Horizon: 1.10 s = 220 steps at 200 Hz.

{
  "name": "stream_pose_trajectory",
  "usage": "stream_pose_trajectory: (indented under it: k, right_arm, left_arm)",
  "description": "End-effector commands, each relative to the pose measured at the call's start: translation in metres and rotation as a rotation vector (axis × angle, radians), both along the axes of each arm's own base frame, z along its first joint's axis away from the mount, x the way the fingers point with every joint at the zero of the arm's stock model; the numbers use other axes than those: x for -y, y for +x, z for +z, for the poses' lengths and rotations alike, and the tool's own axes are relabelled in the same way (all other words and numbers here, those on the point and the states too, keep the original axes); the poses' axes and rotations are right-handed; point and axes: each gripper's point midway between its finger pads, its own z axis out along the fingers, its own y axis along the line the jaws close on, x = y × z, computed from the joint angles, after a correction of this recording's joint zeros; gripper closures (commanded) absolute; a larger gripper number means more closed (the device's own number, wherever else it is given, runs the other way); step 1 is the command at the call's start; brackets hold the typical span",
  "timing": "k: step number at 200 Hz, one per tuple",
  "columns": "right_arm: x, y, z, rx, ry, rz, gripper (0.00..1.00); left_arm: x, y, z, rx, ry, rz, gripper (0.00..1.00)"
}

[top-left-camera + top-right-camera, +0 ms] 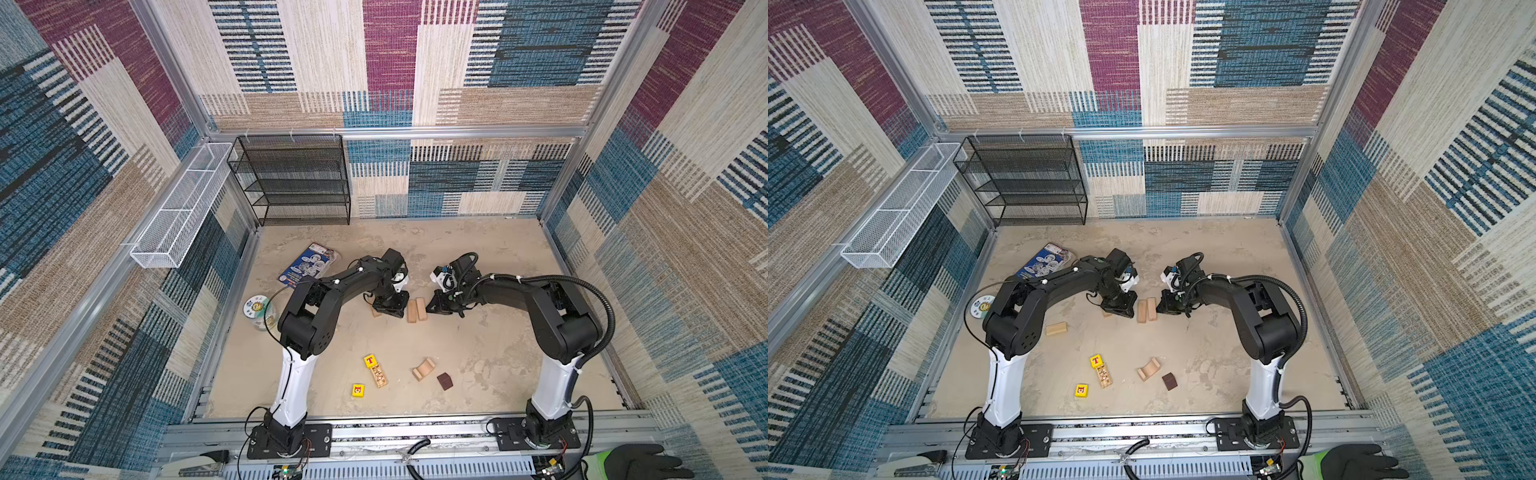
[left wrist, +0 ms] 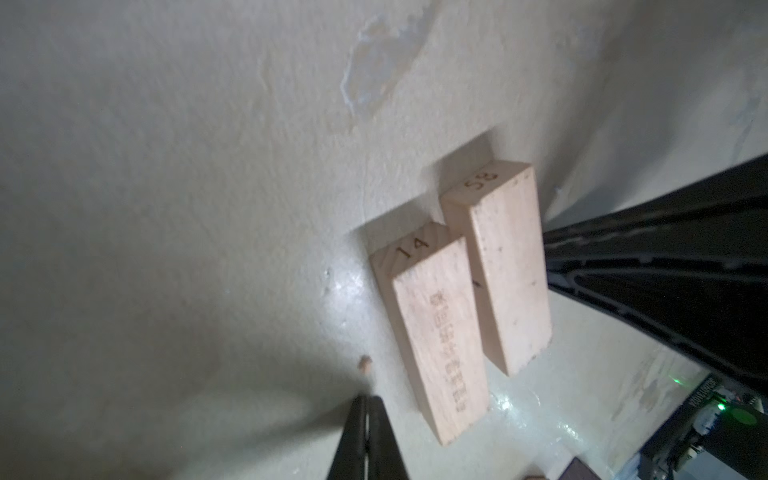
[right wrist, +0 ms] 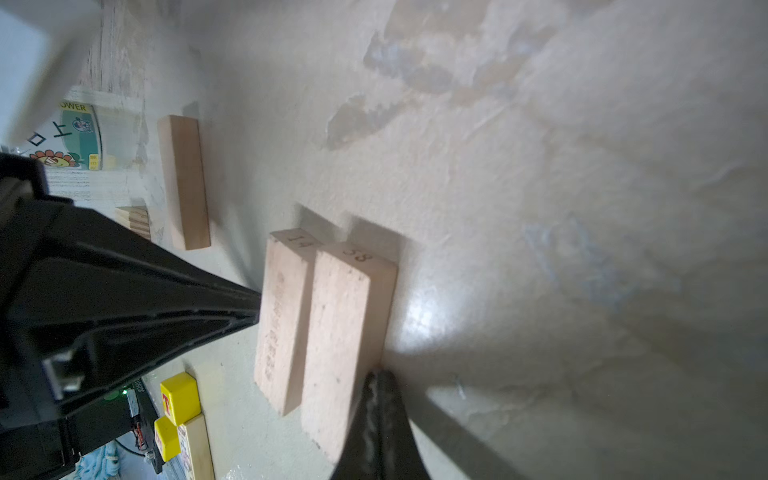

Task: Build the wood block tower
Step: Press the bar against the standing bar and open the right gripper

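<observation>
- Lying flat on their broad faces at the middle of the mottled beige tabletop (image 1: 478,353), two pale natural-wood rectangular bars sit side by side with faces touching. These are the bar stamped 14 (image 2: 436,332) and the bar stamped 58 (image 2: 507,270), their ends slightly staggered.
- The left gripper (image 2: 366,415) has its black fingers pressed together with nothing between them. Its tip sits just beside the outer face of the bar stamped 14, and whether it touches cannot be told.
- The right gripper (image 3: 380,395) is also closed and empty, its tip against the outer face of the bar stamped 58, near one end.
- A third pale wooden bar (image 3: 185,183) lies flat just beyond the left gripper, and a fourth pale wooden bar (image 1: 1057,329) lies near the left arm's elbow.
- Toward the front edge, a yellow cube with a red T (image 1: 370,360) touches the end of a printed pale wooden bar (image 1: 379,375).
- A yellow cube with a red picture (image 1: 358,390) lies near them.
- A pale wooden arch (image 1: 424,369) lies just beside a dark brown cube (image 1: 444,381).
- A blue printed packet (image 1: 309,264) and a round white printed disc (image 1: 257,309) lie at the table's left side.
</observation>
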Motion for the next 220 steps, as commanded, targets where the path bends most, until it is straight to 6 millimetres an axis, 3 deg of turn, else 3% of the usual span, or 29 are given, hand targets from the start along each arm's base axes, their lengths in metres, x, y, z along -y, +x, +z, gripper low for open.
stream_pose_trajectory:
  k: [1, 159, 220]
  right_arm:
    - [0.0, -0.004, -0.003, -0.013, -0.004, 0.008, 0.95]
    - [-0.002, -0.003, -0.006, -0.027, -0.002, 0.019, 0.95]
    - [0.006, 0.019, 0.008, 0.034, -0.057, -0.016, 0.91]
  left_arm:
    - [0.0, -0.002, 0.001, -0.008, -0.003, -0.016, 0.92]
    - [0.006, -0.004, -0.002, -0.034, -0.026, -0.02, 0.93]
    - [0.002, -0.002, -0.002, -0.021, -0.008, -0.014, 0.92]
